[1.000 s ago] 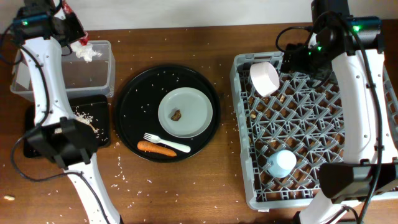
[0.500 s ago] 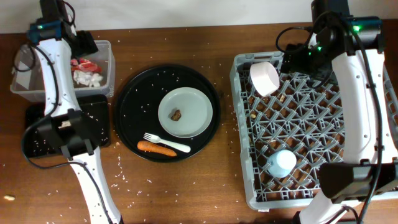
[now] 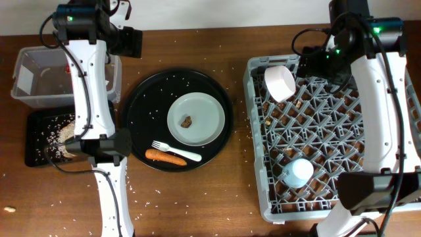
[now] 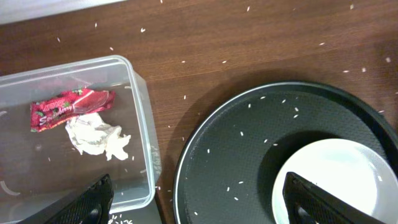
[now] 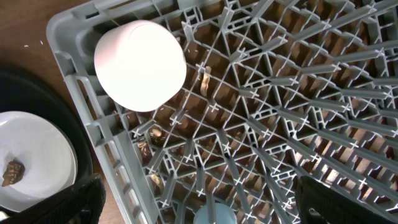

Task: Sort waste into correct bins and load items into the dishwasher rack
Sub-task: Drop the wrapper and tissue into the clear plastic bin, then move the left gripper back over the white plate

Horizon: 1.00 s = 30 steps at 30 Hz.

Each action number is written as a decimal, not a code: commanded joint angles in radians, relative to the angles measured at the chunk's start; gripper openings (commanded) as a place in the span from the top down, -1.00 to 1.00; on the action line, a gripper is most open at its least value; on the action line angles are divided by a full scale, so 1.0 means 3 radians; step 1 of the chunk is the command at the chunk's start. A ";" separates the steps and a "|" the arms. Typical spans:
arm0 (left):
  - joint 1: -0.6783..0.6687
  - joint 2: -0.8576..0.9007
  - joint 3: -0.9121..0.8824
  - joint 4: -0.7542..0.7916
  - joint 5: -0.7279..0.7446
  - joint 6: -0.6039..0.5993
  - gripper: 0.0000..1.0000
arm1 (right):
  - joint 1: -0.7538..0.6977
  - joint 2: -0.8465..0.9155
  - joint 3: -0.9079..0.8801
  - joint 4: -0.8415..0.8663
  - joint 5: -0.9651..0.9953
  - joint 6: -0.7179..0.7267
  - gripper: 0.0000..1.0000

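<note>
The red wrapper [image 4: 71, 107] and the crumpled tissue [image 4: 96, 137] lie inside the clear tub [image 4: 142, 118]. My left gripper [image 3: 129, 42] hangs open and empty above the gap between the tub [image 3: 26, 66] and the round black tray. On the flat black tray [image 3: 36, 155] lie grain scraps [image 3: 56, 141]. The plate [image 3: 204, 115] carries a brown bit [image 3: 187, 121]. The fork [image 3: 176, 151] and the carrot [image 3: 166, 157] lie beside the plate. The rack [image 3: 253, 118] holds the bowl [image 3: 279, 82] and the cup [image 3: 298, 172]. My right gripper [image 3: 317, 63] is open over the rack's far left, near the bowl [image 5: 140, 65].
The large round black tray [image 3: 148, 99] sits between the bins and the rack, with grains scattered on it and on the wooden table. The left arm's elbow is above the flat tray's right edge. The right arm's elbow [image 3: 368, 191] overlaps the rack's right side.
My left gripper has opened, letting the red wrapper go into the tub, and has swung right from over the tub towards the round tray. The right arm has not moved.
</note>
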 commanded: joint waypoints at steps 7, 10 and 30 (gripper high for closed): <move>-0.0390 -0.0530 -0.0341 -0.0005 0.0126 -0.0079 -0.74 | -0.0020 0.0006 -0.0011 -0.0160 0.0038 -0.0037 -0.95; -0.0570 -0.0632 -0.0914 -0.0005 0.0220 -0.0079 -0.74 | -0.0020 0.0006 -0.0011 -0.0160 0.0038 -0.0038 -0.95; -0.1864 -0.0637 -0.4030 0.1569 -0.0018 0.0338 -0.64 | -0.0020 0.0006 -0.0011 -0.0169 0.0027 -0.0062 -0.96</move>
